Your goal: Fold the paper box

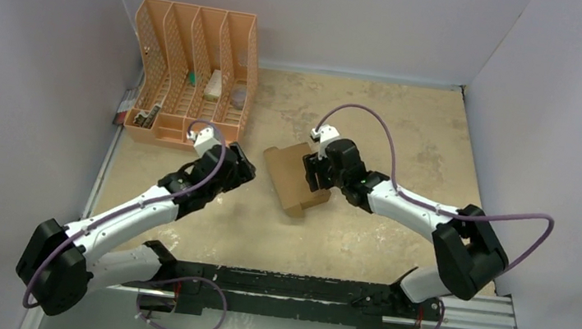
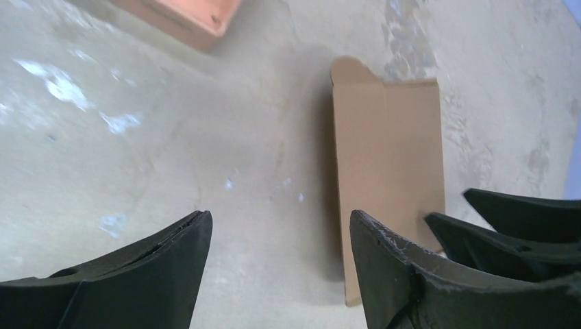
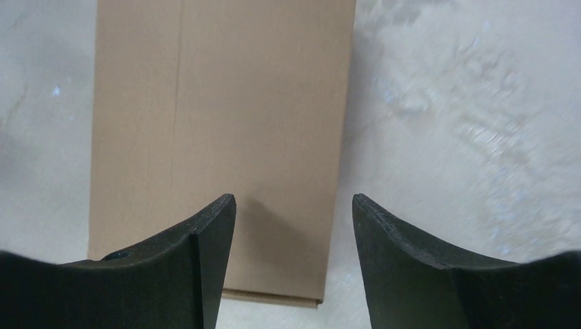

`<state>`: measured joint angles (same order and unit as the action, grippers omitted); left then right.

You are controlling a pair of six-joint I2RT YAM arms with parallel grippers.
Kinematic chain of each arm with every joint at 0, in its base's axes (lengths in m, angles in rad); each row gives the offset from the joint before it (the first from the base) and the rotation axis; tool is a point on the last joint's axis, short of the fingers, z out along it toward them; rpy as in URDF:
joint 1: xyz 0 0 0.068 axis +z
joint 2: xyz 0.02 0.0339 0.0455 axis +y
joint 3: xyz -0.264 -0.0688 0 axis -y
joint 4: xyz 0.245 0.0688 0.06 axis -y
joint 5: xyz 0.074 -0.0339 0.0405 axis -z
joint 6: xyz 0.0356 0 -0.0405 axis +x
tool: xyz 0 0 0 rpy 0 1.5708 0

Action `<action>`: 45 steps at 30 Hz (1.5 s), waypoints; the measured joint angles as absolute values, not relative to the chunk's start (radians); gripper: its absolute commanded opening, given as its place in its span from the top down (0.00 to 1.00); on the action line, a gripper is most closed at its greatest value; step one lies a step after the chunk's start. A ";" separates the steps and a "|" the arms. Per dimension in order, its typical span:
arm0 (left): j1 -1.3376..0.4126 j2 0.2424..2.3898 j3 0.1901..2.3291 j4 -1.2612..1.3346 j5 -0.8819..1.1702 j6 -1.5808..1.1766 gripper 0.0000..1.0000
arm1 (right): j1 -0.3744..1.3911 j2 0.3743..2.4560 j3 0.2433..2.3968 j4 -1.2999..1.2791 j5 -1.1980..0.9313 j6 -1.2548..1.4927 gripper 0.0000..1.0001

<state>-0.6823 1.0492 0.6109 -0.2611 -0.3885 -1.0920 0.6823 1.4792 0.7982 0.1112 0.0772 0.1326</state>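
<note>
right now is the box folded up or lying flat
Flat. The box lies on the table as one level panel, a rounded tab spread out at one end; no wall stands up.

Right end of the paper box point(image 1: 287, 182) hidden under the right gripper point(image 1: 315, 176) from above, its far end cut off at the right wrist view's top edge, orange organiser point(image 2: 183, 19) cropped to a corner in the left wrist view, slot contents point(image 1: 214, 85) too small to identify.

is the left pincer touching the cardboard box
Apart. The top view shows a strip of bare table between the left pincer and the box, which lies flat further right.
</note>
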 measured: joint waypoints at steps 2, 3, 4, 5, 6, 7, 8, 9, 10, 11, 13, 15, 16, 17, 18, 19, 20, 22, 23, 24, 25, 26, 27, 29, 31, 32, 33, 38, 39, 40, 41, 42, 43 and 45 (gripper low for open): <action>-0.641 1.062 0.656 -0.297 -0.379 -1.032 0.24 | 0.682 1.485 0.845 0.094 0.095 0.091 0.32; -0.616 1.074 0.676 -0.305 -0.373 -1.008 0.24 | 0.682 1.478 0.860 0.087 0.103 0.077 0.32; -0.601 1.092 0.704 -0.318 -0.366 -0.977 0.24 | 0.682 1.468 0.871 0.080 0.109 0.069 0.32; -0.587 1.124 0.744 -0.329 -0.352 -0.935 0.24 | 0.682 1.450 0.877 0.070 0.115 0.066 0.32; -0.575 1.164 0.791 -0.332 -0.336 -0.891 0.24 | 0.682 1.425 0.878 0.055 0.117 0.068 0.32; -0.567 1.211 0.840 -0.332 -0.318 -0.847 0.24 | 0.682 1.396 0.878 0.035 0.120 0.074 0.32; -0.560 1.261 0.892 -0.332 -0.295 -0.802 0.24 | 0.682 1.366 0.876 0.022 0.122 0.083 0.32; -0.555 1.304 0.934 -0.331 -0.277 -0.767 0.24 | 0.682 1.338 0.874 0.010 0.124 0.097 0.32; -0.549 1.358 0.986 -0.333 -0.255 -0.723 0.24 | 0.683 1.317 0.869 0.004 0.124 0.117 0.33; -0.543 1.414 1.037 -0.332 -0.234 -0.682 0.24 | 0.682 1.293 0.860 -0.004 0.124 0.144 0.34; -0.536 1.518 1.129 -0.332 -0.185 -0.605 0.25 | 0.683 1.258 0.829 -0.020 0.121 0.205 0.36; -0.530 1.605 1.201 -0.336 -0.146 -0.545 0.26 | 0.682 1.232 0.774 -0.025 0.113 0.275 0.37; -0.530 1.652 1.237 -0.340 -0.123 -0.513 0.26 | 0.683 1.216 0.723 -0.025 0.105 0.325 0.37; -0.528 1.697 1.272 -0.347 -0.101 -0.482 0.27 | 0.683 1.213 0.712 -0.027 0.104 0.334 0.37; -0.527 1.732 1.296 -0.352 -0.083 -0.460 0.29 | 0.683 1.206 0.677 -0.024 0.093 0.369 0.37; -0.526 1.765 1.313 -0.354 -0.063 -0.439 0.29 | 0.682 1.201 0.645 -0.020 0.084 0.401 0.37; -0.526 1.789 1.321 -0.357 -0.044 -0.422 0.30 | 0.682 1.200 0.623 -0.014 0.079 0.424 0.37; -0.526 1.822 1.322 -0.365 -0.013 -0.399 0.33 | 0.682 1.205 0.581 0.003 0.061 0.475 0.37; -0.526 1.836 1.322 -0.372 -0.001 -0.391 0.33 | 0.682 1.210 0.567 0.016 0.056 0.500 0.37; -0.526 1.845 1.319 -0.376 0.009 -0.382 0.34 | 0.682 1.217 0.557 0.030 0.051 0.519 0.38; -0.526 1.848 1.312 -0.373 0.017 -0.381 0.35 | 0.682 1.228 0.550 0.051 0.051 0.537 0.38; -0.525 1.847 1.301 -0.368 0.024 -0.380 0.36 | 0.682 1.244 0.549 0.068 0.051 0.550 0.38; -0.526 1.842 1.287 -0.357 0.028 -0.381 0.37 | 0.682 1.260 0.549 0.088 0.051 0.558 0.38; -0.525 1.826 1.253 -0.335 0.034 -0.383 0.39 | 0.680 1.291 0.552 0.121 0.041 0.564 0.38; -0.524 1.798 1.214 -0.314 0.035 -0.386 0.40 | 0.677 1.325 0.572 0.137 0.034 0.557 0.38; -0.521 1.779 1.190 -0.307 0.031 -0.389 0.40 | 0.673 1.343 0.587 0.140 0.032 0.550 0.38; -0.517 1.763 1.170 -0.302 0.025 -0.393 0.41 | 0.668 1.363 0.607 0.140 0.031 0.537 0.38; -0.497 1.659 1.033 -0.265 0.018 -0.462 0.39 | 0.642 1.427 0.686 0.114 0.045 0.439 0.36; -0.497 1.636 1.003 -0.257 0.019 -0.480 0.38 | 0.637 1.434 0.699 0.104 0.053 0.416 0.34; -0.498 1.610 0.975 -0.255 0.019 -0.499 0.36 | 0.632 1.441 0.716 0.091 0.062 0.386 0.32; -0.499 1.586 0.952 -0.260 0.019 -0.515 0.35 | 0.630 1.445 0.733 0.076 0.065 0.355 0.31; -0.500 1.566 0.936 -0.271 0.019 -0.527 0.33 | 0.630 1.446 0.751 0.059 0.067 0.319 0.30; -0.503 1.548 0.926 -0.285 0.019 -0.538 0.33 | 0.631 1.446 0.769 0.048 0.065 0.282 0.30; -0.512 1.520 0.922 -0.313 0.015 -0.543 0.32 | 0.637 1.436 0.797 0.033 0.059 0.216 0.08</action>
